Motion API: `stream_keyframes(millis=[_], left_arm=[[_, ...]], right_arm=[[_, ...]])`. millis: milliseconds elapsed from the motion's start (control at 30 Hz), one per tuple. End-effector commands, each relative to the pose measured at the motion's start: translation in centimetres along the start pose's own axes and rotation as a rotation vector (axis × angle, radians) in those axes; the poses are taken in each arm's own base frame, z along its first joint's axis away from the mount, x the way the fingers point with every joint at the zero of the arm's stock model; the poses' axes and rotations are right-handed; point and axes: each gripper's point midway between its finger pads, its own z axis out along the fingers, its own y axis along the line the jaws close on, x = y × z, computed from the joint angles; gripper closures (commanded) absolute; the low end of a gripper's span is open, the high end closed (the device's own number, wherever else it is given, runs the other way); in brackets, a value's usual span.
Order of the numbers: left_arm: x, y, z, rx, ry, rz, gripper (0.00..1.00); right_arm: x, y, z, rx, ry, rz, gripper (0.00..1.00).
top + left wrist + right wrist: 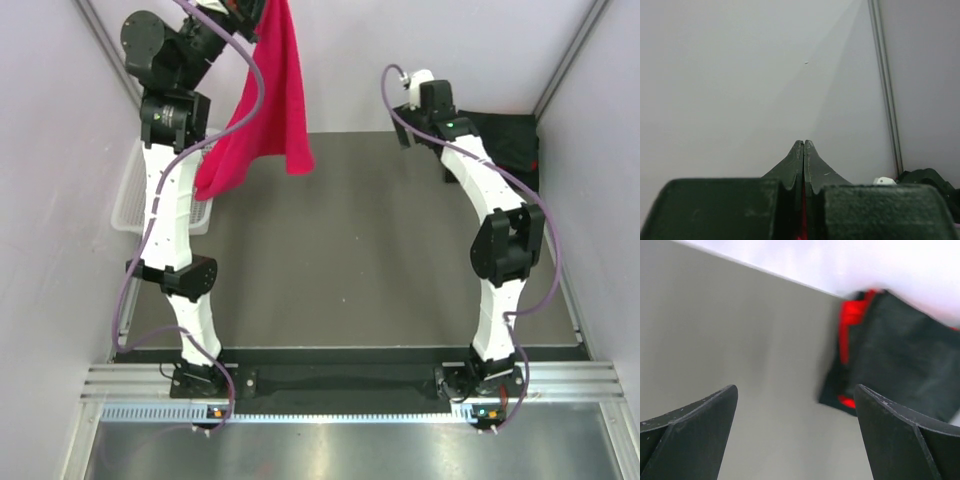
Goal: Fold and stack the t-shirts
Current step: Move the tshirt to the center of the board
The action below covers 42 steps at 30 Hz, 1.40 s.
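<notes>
Over the grey table, the crimson t-shirt hangs in the air at far left, pinched in the clamped left gripper; folded black t-shirts, red at the edges, lie in the far right corner; a white mesh basket sits at left; the right gripper hovers near the pile, its 2 fingers spread wide, empty.

Red t-shirt, top beyond picture edge

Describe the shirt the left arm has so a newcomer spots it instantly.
Start at the white basket on the left. Above it, the left gripper holds up a t-shirt. It alone is crimson and hanging; the black shirts lie far right.
</notes>
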Motion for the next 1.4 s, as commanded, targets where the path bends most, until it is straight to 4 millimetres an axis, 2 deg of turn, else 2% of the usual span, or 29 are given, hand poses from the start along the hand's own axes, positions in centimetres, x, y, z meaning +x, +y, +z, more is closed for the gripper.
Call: stream_keyframes(millis=[0,67,133,167,200,333,400,500,533,600,633,667,700,733,767,800,867,900,933,967,1033,1067,1100,1133,1167,1200,1267,1333,1367], left_arm=[[-7.3,-3.2,0.5,0.044,-0.211,0.128,1.0],[-9.2,-5.3,0.9,0.071,-0.282,0.185,1.0],[-10.4,-6.3,1.3,0.059,-0.336,0.323,1.0],[-11.1,-8.2,1.8,0.071,-0.369,0.35,1.0],[-12.1,-8.7,1.8,0.057,-0.413,0.449,1.0],[-12.2,-11.6,2.5,0.064,-0.445,0.561,1.0],[-12.3,-11.6,2.7,0.022,-0.428,0.63,1.0],[-11.0,-12.6,3.0,0.013,-0.374,0.699,1.0],[-8.7,-12.4,3.3,-0.003,-0.3,0.709,1.0],[-5.9,-11.2,3.0,-0.054,-0.187,0.755,1.0],[-0.4,-10.2,2.9,-0.087,-0.023,0.753,1.0],[3.2,-8.8,2.2,-0.081,0.104,0.761,1.0],[5.5,-8.1,1.4,-0.073,0.175,0.732,1.0],[8.7,-6.2,-0.6,-0.074,0.272,0.724,1.0],[10.3,-5.5,-1.7,-0.065,0.307,0.704,1.0],[13.3,-5.3,-3.8,-0.04,0.381,0.69,1.0],[16.6,-2.3,-6.9,-0.087,0.49,0.729,1.0],[19.1,-2.0,-9.1,-0.078,0.552,0.733,1.0],[20.5,-0.1,-11.2,-0.098,0.611,0.746,1.0],[21.7,0.3,-12.8,-0.097,0.653,0.747,1.0],[25.7,0.6,-17.7,-0.077,0.782,0.724,1.0],[27.6,-0.2,-19.7,-0.038,0.851,0.703,1.0],[30.3,-1.7,-22.9,0.023,0.948,0.671,0.99],[32.1,-2.9,-25.4,0.069,1.027,0.627,0.89],[33.1,-3.8,-26.9,0.057,1.059,0.561,0.66],[34.1,-5.1,-28.9,0.06,1.092,0.503,0.59],[35.2,-6.3,-30.7,0.023,1.139,0.378,0.47],[36.8,-8.2,-31.3,-0.008,1.194,0.163,0.46],[37.8,-9.8,-32.4,-0.021,1.251,0.026,0.46]], right_arm=[[-5.7,-5.4,-3.7,0.101,-0.16,0.076,0.0],[-6.0,-6.2,-4.0,0.11,-0.169,0.078,0.0],[-6.0,-6.7,-4.1,0.12,-0.172,0.079,0.0],[-6.3,-7.0,-4.5,0.123,-0.18,0.085,0.0],[-6.4,-6.9,-4.7,0.113,-0.184,0.084,0.01],[-7.6,-7.0,-5.8,0.093,-0.22,0.103,0.0],[-8.3,-7.0,-6.5,0.07,-0.245,0.113,0.0],[-9.1,-7.8,-7.5,0.047,-0.279,0.125,0.0],[-9.4,-8.1,-7.6,0.045,-0.299,0.129,0.0],[-9.0,-8.9,-8.2,0.039,-0.312,0.137,0.0],[-9.0,-9.3,-8.5,0.039,-0.325,0.144,0.0],[-8.3,-10.2,-9.0,0.046,-0.319,0.153,0.0],[-7.7,-10.6,-9.2,0.047,-0.313,0.158,0.0],[-7.4,-10.9,-9.4,0.044,-0.316,0.161,0.0],[-6.0,-11.5,-9.7,0.056,-0.296,0.165,0.01],[-5.4,-11.9,-9.8,0.064,-0.29,0.158,0.0],[-3.3,-12.4,-9.8,0.08,-0.263,0.156,0.0],[-2.8,-12.3,-9.6,0.074,-0.254,0.154,0.0],[-2.1,-12.1,-9.5,0.064,-0.236,0.153,0.0],[-1.2,-12.0,-9.2,0.06,-0.211,0.151,0.0],[0.2,-9.9,-8.8,-0.058,-0.175,0.107,0.0],[1.0,-8.9,-8.6,-0.115,-0.158,0.084,0.0],[1.8,-7.5,-8.3,-0.187,-0.142,0.044,0.01],[4.2,-6.1,-7.8,-0.252,-0.058,0.045,0.02],[5.9,-6.6,-7.7,-0.289,-0.012,0.066,0.04],[6.9,-4.7,-8.0,-0.418,0.007,0.093,0.06],[10.9,-2.5,-8.8,-0.543,0.123,0.173,0.09],[12.5,-0.4,-10.2,-0.636,0.151,0.179,0.1],[14.3,1.1,-10.5,-0.675,0.2,0.173,0.11]])
